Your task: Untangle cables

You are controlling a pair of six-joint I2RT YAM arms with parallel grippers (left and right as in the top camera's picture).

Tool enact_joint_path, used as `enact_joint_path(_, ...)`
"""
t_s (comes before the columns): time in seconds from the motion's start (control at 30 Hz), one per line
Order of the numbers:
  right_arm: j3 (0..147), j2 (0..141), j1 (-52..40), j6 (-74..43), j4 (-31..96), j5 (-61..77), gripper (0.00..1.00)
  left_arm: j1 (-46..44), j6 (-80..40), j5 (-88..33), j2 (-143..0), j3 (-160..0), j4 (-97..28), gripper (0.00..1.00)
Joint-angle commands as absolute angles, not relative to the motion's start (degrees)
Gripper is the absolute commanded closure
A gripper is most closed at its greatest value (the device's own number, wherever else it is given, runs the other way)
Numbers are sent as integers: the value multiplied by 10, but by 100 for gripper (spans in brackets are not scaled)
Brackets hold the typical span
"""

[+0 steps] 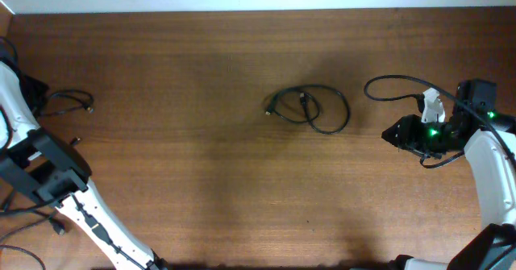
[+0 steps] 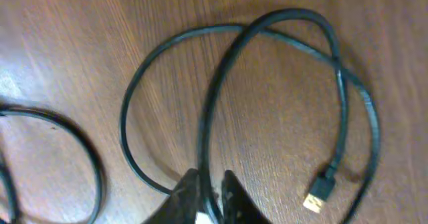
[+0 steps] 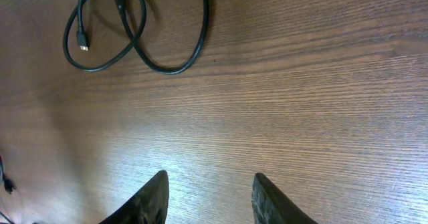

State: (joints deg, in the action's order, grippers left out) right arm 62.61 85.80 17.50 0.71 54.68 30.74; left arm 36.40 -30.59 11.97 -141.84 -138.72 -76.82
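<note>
- Left arm (image 1: pixel 105 231) enters at the 7 o'clock edge of the overhead view, its white link slanting towards 10 o'clock up to a black wrist block near 9 o'clock
- Left gripper (image 2: pixel 210 184): jaws almost together with a slim gap between; whether they pinch anything is unclear
- Right arm (image 1: pixel 486 161) stands at 3 o'clock
- Right gripper (image 3: pixel 210 196) points towards 9 o'clock, jaws apart and empty

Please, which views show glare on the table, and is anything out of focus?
Left wrist view: pale glare on the table at left; cable slightly soft, left gripper's fingertips blurred. Right wrist view: glare patch low on the wood; coiled cable sharp, right gripper's fingers dark, soft. Overhead view: no glare, broad faint shadows.
</note>
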Motion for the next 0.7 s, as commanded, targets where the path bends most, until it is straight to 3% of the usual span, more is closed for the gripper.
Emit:
enact_joint_path(0.0, 621, 859, 176, 15, 546, 308, 60, 370, -308, 112, -1436, -1395, -772, 1)
enact_joint_path(0.43, 621, 859, 176, 15, 546, 308, 60, 374, -213, 38, -1420, -1443, -798, 1)
enact_joint_path(0.67, 621, 859, 176, 17, 546, 308, 60, 342, -120, 36, -1343, -1524, -826, 1)
